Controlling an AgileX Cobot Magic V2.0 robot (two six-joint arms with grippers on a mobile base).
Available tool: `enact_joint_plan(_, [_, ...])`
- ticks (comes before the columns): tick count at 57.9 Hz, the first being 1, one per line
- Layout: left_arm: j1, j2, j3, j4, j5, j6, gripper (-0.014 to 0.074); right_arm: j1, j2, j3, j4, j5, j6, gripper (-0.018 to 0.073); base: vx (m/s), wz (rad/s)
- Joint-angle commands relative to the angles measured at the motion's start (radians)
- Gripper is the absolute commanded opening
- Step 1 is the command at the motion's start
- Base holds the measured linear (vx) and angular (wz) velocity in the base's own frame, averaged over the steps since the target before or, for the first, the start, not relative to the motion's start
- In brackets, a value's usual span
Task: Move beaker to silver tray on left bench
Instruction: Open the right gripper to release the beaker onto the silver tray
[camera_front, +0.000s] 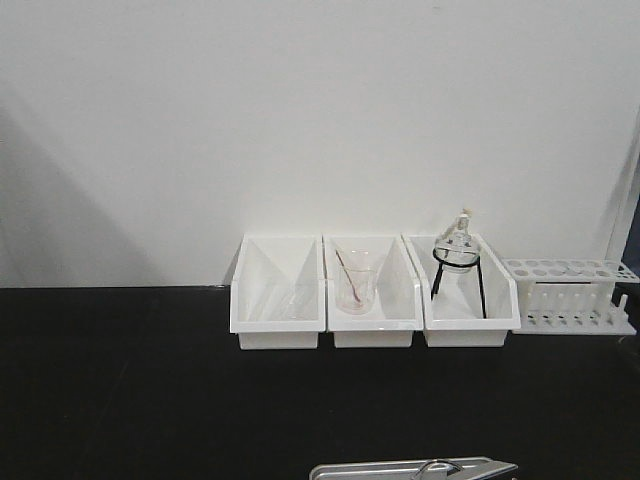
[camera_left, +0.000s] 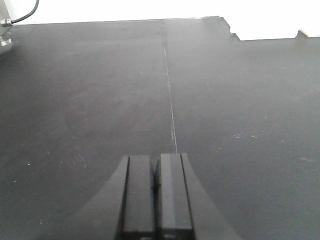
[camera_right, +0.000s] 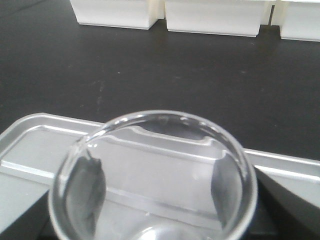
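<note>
Over silver tray (camera_right: 35, 145) my right gripper (camera_right: 152, 192) clasped beaker (camera_right: 150, 130); placing step; next: lower gently, release; left gripper (camera_left: 156, 195) sat closed, idle.

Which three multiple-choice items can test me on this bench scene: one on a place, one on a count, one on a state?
1. Where is the beaker?
A) in a white bin
B) in the tube rack
C) above the silver tray

2. How many white bins stand by the wall?
A) two
B) three
C) five

3. How are the left fingers?
A) shut, holding nothing
B) wide open
C) shut on a flask

Key:
1 C: the right wrist view shows the tray through the glass, with the right fingers at both its sides.
2 B: three stand side by side.
3 A: they meet with nothing between them.
</note>
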Motion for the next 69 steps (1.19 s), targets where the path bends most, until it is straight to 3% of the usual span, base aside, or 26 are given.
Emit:
enact_joint_plan(1, [-0.006,-0.016,0.028,-0.002,-0.078,-0.001,0.0001,-0.007,-0.028,-0.008,0.0,-0.121,-0.012,0.0489,0.0,0.0])
enact_joint_plan(9, [-0.006,-0.016,0.028,-0.002,-0.078,-0.001,0.0001,-0.007,-0.028,-0.008,0.007,-0.147,-0.005,0.0644,0.0,0.0])
enact_joint_plan(18, [-0.006,-0.016,0.028,-0.002,-0.078,-0.001,0.0001,-0.007,-0.048,-0.007,-0.004,-0.156,-0.001,0.0696,0.0,0.0])
enact_joint_plan(54, [-0.006,-0.016,0.028,-0.002,-0.078,-0.001,0.0001,-0.007,-0.307,-0.007,-0.006,-0.112,-0.004,0.0655,0.0,0.0])
enact_joint_plan(60, [-0.006,-0.016,0.028,-0.002,-0.078,-0.001,0.0001,-0.007,-0.394,-0.007,-0.003,-0.039,-0.009,0.0627,0.0,0.0])
enact_joint_plan(69, [-0.006,-0.016,0.028,-0.002,-0.078,-0.001,0.0001,-0.007,-0.592,-0.007,-0.004,0.232,-0.009,0.0487,0.0,0.0])
